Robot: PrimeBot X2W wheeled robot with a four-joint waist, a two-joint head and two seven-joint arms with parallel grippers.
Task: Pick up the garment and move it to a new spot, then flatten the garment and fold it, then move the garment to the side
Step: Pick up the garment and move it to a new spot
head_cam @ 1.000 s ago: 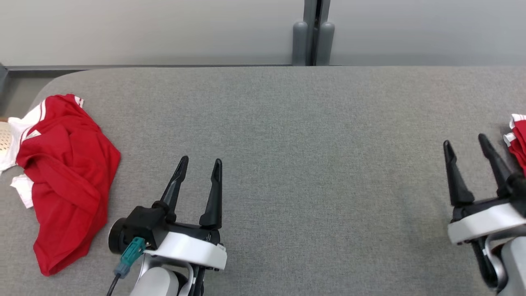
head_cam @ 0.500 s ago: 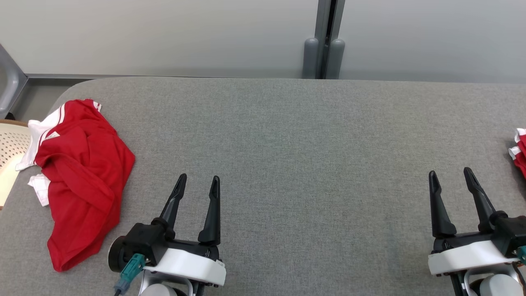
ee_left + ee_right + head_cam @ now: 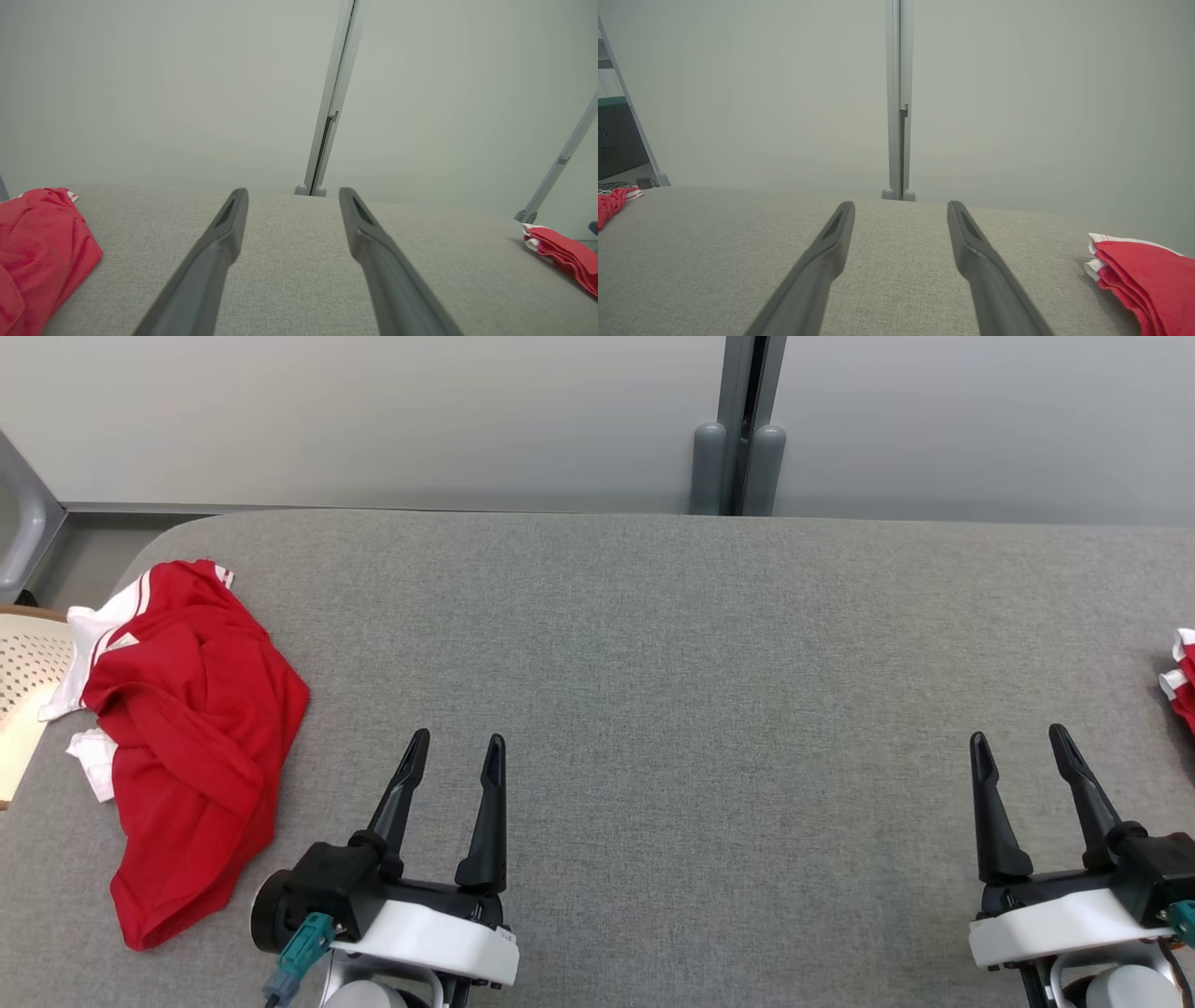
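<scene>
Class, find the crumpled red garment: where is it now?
In the head view the crumpled red garment lies near the table's left edge, left of the open left gripper and apart from it.

Lighting even, diffuse, bright; shadows faint. No glare. Head view sharp; wrist views softer, bowed at edges.

At the far left of the head view a cream perforated thing point(image 3: 23, 691) is cut by the frame's edge, so what it is cannot be told. The folded red garment point(image 3: 1186, 683) shows as a mere sliver at the right edge, and in the right wrist view its lower right corner runs out of frame. In the left wrist view the crumpled red garment point(image 3: 42, 252) is cut off at the lower left. A small dark-blue shape point(image 3: 593, 227) at the right edge is too small to name.
</scene>
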